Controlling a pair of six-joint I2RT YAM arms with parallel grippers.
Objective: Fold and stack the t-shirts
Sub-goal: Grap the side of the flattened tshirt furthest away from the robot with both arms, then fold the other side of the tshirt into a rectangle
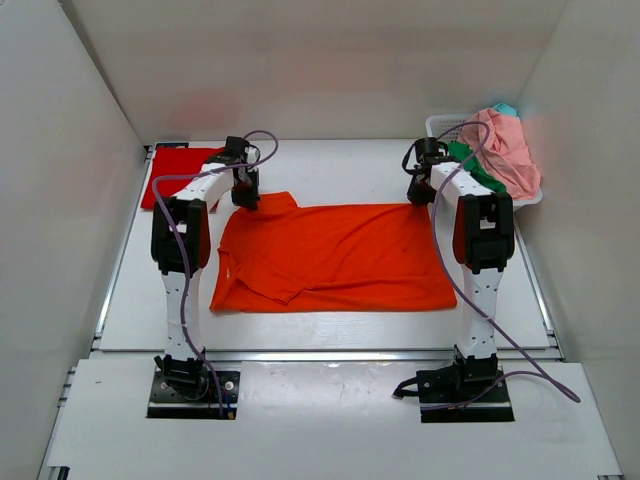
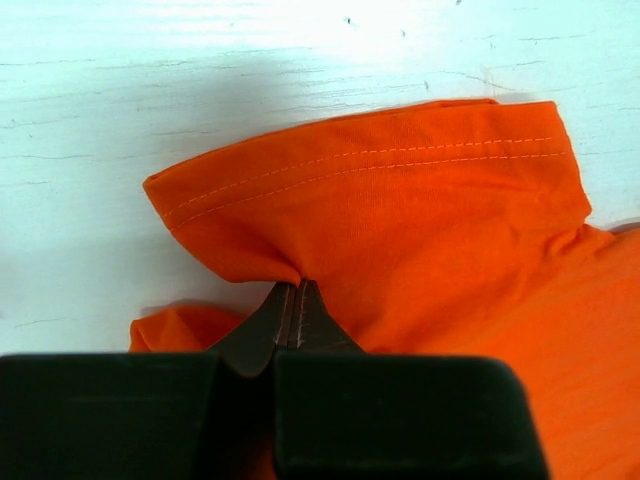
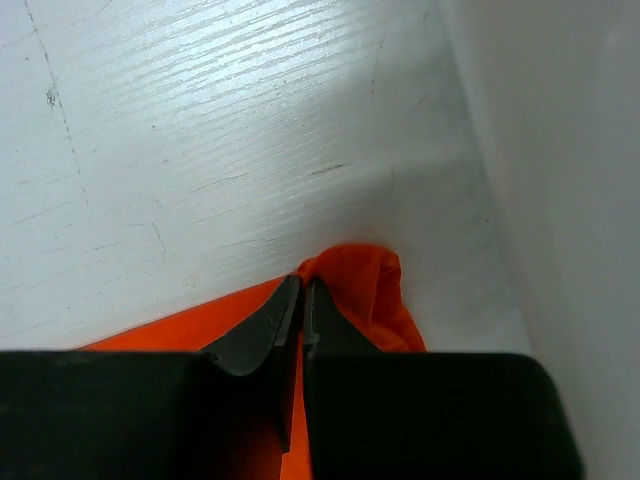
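Orange t-shirt (image 1: 340,255) lies spread flat at the centre of the table (image 1: 330,165), the left gripper (image 2: 293,300) pinched tight on its sleeve at 11 o'clock, the right gripper (image 3: 302,292) clamped on its corner at 1 o'clock.

White table (image 1: 330,170) under flat orange t-shirt (image 1: 340,260), red t-shirt (image 1: 178,172), white lattice basket (image 1: 441,125)
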